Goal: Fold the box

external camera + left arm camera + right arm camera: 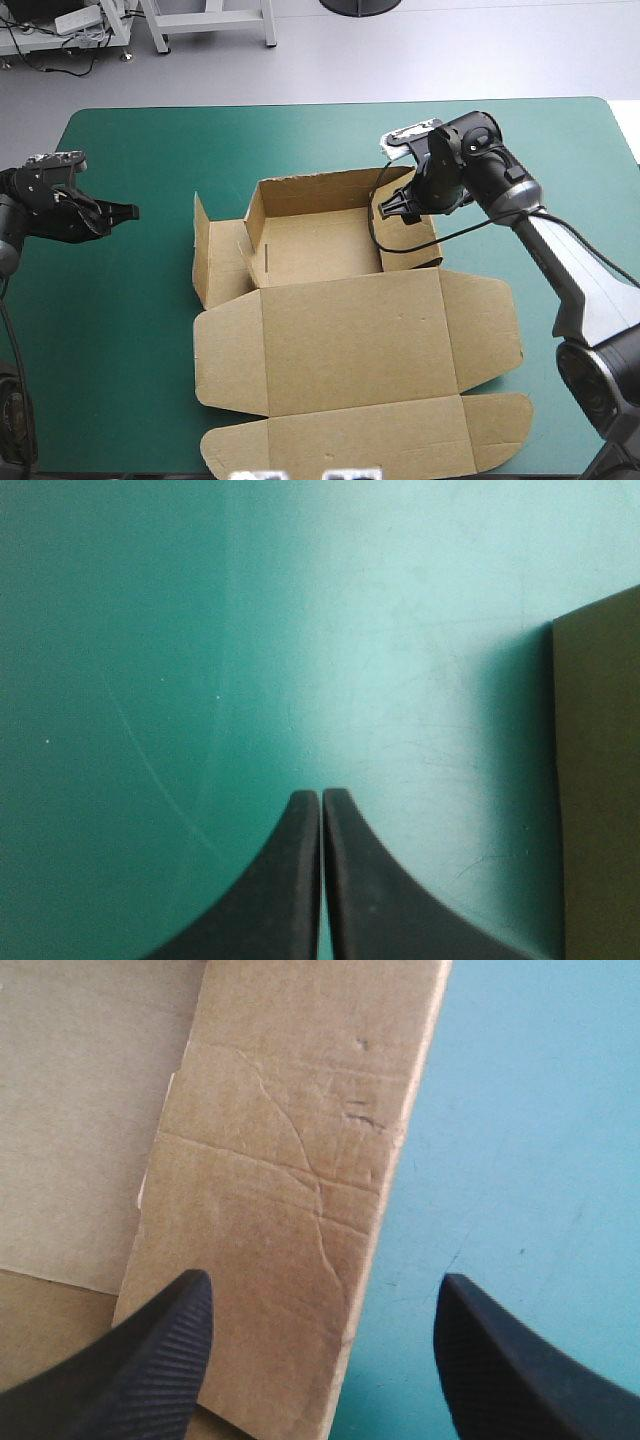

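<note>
Two grippers are fitted to my arms, and one box [350, 330] lies on the teal-green cover [130, 330] of the table. My left gripper [126, 212] has its two black fingers pressed together at the tips, with nothing between them. It hangs over bare cover near the table's left edge, well apart from the box. My right gripper [393, 208] has its two fingers spread wide and grips nothing. It sits at the tray's right side, near the far right corner. In the right wrist view, one finger is over a creased brown strip of board and the other is over the cover. The box is brown and sits at the middle of the table. Its tray [320, 245] is on the far side, with a far wall and a left wall raised and one flap standing outside the left wall. The lid [350, 335] lies flat toward the near edge, with one flap on each side and one strip along its near edge. My right gripper covers part of the tray's right wall, and I cannot tell whether that wall stands or lies flat. In the left wrist view only one dark edge of the box [600, 780] shows, and it is cut off.
</note>
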Available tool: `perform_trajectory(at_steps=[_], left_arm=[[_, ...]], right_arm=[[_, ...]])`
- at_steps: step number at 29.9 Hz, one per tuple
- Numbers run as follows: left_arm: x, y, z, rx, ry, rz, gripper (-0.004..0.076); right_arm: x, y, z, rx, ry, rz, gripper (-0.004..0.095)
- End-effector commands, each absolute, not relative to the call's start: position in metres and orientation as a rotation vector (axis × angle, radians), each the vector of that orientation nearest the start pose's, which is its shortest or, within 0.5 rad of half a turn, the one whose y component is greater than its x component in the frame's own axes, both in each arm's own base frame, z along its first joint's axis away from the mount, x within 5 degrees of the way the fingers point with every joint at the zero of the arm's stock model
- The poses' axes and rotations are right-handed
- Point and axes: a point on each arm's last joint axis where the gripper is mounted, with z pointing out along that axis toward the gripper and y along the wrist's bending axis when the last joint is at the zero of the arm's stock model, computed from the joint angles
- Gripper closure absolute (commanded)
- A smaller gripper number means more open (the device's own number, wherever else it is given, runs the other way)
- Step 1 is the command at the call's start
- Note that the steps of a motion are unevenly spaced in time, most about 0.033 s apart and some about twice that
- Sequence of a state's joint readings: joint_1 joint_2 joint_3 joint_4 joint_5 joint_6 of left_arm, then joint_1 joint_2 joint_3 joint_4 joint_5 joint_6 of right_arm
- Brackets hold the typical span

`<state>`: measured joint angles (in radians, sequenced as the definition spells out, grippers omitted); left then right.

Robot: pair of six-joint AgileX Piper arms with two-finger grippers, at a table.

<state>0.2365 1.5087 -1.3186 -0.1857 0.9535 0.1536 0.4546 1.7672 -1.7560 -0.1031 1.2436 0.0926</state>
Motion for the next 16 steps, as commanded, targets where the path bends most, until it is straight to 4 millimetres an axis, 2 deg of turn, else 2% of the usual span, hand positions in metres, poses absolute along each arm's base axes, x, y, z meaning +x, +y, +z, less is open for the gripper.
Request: perform_trajectory(at_steps=[1, 10, 16], left_arm=[[0.31, 0.06, 0.346, -0.197, 2.496, -0.098, 0.0727], [0.31, 0.06, 0.345, -0.197, 2.501, -0.1, 0.0727], [0.309, 0.059, 0.345, -0.193, 2.51, -0.101, 0.0727]], right_arm=[[0.343, 0.155, 0.358, -0.49, 2.655, -0.008, 0.031], [0.364, 0.165, 0.323, -0.473, 2.714, -0.014, 0.031], [0.37, 0.168, 0.317, -0.469, 2.703, -0.004, 0.0337]])
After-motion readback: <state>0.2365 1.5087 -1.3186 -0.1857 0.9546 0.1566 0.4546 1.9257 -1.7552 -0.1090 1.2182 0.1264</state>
